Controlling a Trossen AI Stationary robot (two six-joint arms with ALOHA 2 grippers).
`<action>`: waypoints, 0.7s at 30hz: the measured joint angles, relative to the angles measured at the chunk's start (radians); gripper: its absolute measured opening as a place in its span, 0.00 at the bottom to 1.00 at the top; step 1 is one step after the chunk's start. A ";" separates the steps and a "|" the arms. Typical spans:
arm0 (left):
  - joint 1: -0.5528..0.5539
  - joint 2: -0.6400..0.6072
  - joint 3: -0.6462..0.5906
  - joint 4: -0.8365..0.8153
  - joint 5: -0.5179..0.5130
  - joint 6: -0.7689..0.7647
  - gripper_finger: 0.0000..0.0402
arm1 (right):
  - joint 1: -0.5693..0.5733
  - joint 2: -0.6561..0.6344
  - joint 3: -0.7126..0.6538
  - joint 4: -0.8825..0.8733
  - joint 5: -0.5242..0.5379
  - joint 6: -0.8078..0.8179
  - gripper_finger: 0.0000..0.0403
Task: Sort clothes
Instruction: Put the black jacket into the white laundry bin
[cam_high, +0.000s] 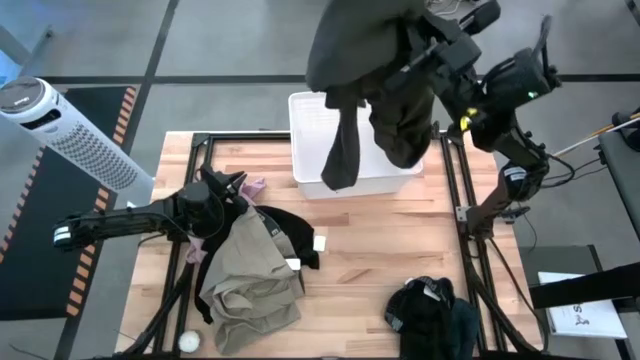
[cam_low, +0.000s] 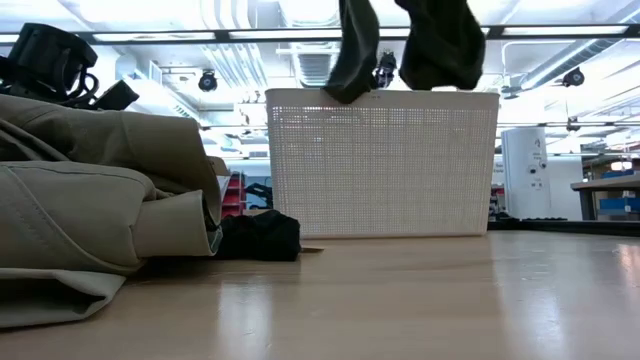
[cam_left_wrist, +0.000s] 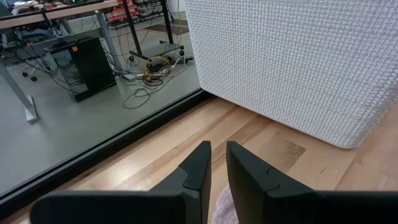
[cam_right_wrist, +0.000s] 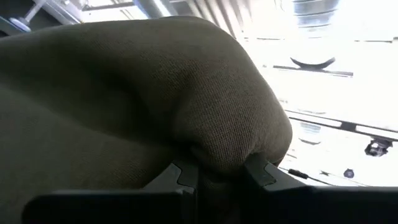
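Observation:
My right gripper (cam_high: 432, 52) is shut on the dark olive-green garment (cam_high: 365, 70), high above the white basket (cam_high: 350, 150) at the table's far edge. Two of the garment's ends (cam_low: 350, 50) hang just above the basket's rim (cam_low: 380, 95). My left gripper (cam_high: 238, 183) is at the table's left, shut, by the small pale pink garment (cam_high: 256, 187). The beige-khaki garment (cam_high: 250, 275) lies heaped at the near left, partly on the black garment (cam_high: 297, 235). A dark navy-blue heap (cam_high: 432, 310) lies at the near right. My right gripper pinches a bunched fold of the olive-green garment (cam_right_wrist: 217, 158) between its two fingers (cam_right_wrist: 183, 177); several layers bulge out past the fingertips. The garment is lifted clear and hangs below the gripper, slack, with its lower ends (cam_high: 340, 160) over the basket. My left gripper is above pink cloth (cam_left_wrist: 222, 208); I cannot tell whether it touches it.
A white tower fan (cam_high: 70, 130) stands on the floor beyond the table's far left corner. A small white tag (cam_high: 320, 243) lies beside the black garment, and a white round thing (cam_high: 188, 342) is at the near left edge. Bare wood shows mid-table (cam_high: 390, 240).

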 joint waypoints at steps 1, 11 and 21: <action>0.000 0.000 0.000 0.000 0.000 0.000 0.09 | -0.014 0.004 0.000 -0.002 0.000 0.009 0.08; 0.000 0.000 0.000 0.000 0.000 0.000 0.09 | -0.175 0.077 0.000 -0.217 -0.016 0.159 0.08; 0.000 0.000 0.000 0.000 0.000 0.000 0.09 | -0.293 0.158 -0.001 -0.325 -0.018 0.211 0.08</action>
